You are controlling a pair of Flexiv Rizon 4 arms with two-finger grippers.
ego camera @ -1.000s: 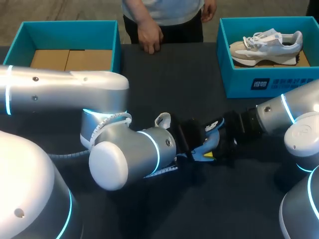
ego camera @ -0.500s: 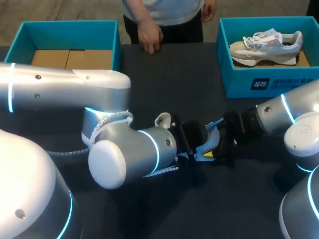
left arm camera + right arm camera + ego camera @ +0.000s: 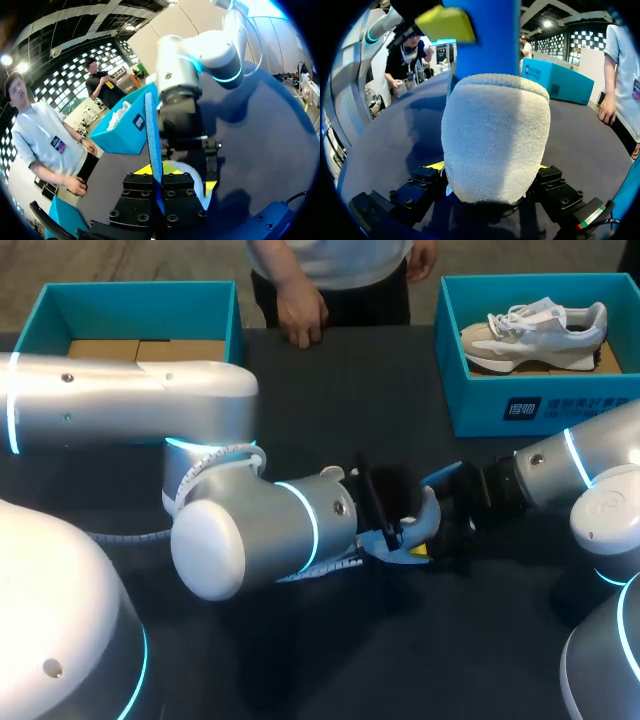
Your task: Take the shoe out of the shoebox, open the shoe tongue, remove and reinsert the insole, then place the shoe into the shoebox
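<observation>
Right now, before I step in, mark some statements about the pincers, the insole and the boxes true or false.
1. The left pincer grips the blue insole. True.
2. The right pincer is open and empty. False: it is shut on the heel of a shoe.
3. The left box holds a shoe. False: only cardboard shows in it; the second shoe lies in the right box.
4. A hand rests on the far edge of the table. True.
</observation>
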